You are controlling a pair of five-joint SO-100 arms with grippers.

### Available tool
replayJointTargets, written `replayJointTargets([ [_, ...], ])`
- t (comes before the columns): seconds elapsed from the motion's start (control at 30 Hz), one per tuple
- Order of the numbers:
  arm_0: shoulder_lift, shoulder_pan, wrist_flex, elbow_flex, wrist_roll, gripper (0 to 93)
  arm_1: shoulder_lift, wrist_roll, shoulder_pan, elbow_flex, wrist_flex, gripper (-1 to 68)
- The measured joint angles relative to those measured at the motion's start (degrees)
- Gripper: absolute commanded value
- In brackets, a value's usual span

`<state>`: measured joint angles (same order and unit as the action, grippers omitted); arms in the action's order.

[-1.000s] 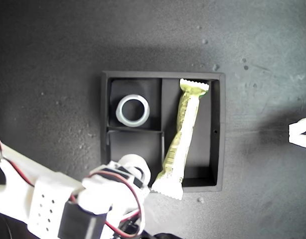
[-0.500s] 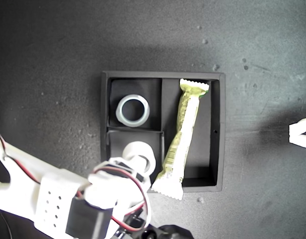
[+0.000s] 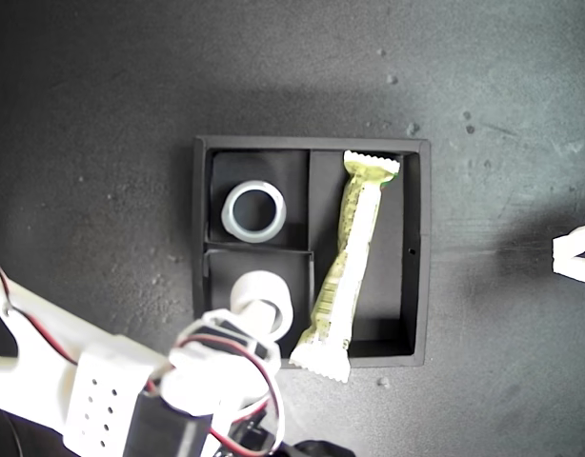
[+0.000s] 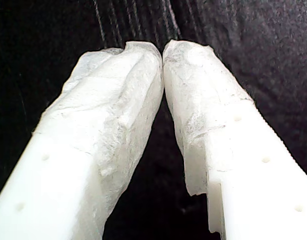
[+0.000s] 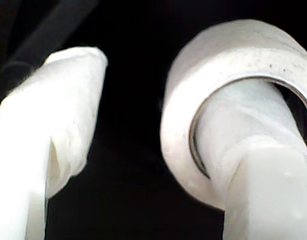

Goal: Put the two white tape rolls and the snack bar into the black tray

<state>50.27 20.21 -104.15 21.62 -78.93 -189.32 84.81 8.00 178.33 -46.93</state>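
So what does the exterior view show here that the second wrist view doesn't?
Only the exterior view shows the black tray, the snack bar lying aslant in its long compartment with one crimped end over the rim, and the other tape roll flat in a small compartment. Only the second wrist view shows that my second gripper is open, one finger threaded through the tape roll's hole. Both show that tape roll.

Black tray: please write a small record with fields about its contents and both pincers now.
Black tray: two small compartments, one long
Upper small compartment (exterior view): first tape roll, flat
Lower small compartment: second tape roll, threaded on one finger of my second pincer
Long compartment: snack bar, one end over the wall
My second pincer: open
My first pincer: shut, empty
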Motion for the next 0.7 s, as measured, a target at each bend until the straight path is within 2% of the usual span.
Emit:
replayJointTargets([
  [0.2,0.0,-0.3,0.0,0.0,-0.2,11.5,0.0,0.0,0.0,0.0,0.0,-0.3],
  [0.3,0.0,0.0,0.0,0.0,-0.2,15.1,0.0,0.0,0.1,0.0,0.0,-0.3],
  [0.43,0.0,0.1,0.0,0.0,-0.1,8.4,-0.4,0.0,0.1,0.0,0.0,-0.3],
  [0.5,0.0,-0.1,0.0,0.0,0.4,14.8,-0.4,0.0,0.1,0.0,0.0,-0.3],
  [0.6,0.0,0.1,0.0,0.0,0.3,10.8,-0.4,0.2,0.2,0.0,0.0,-0.3],
  [0.7,0.0,0.0,0.0,0.0,0.7,14.5,-0.4,0.4,0.2,0.0,0.0,-0.3],
])
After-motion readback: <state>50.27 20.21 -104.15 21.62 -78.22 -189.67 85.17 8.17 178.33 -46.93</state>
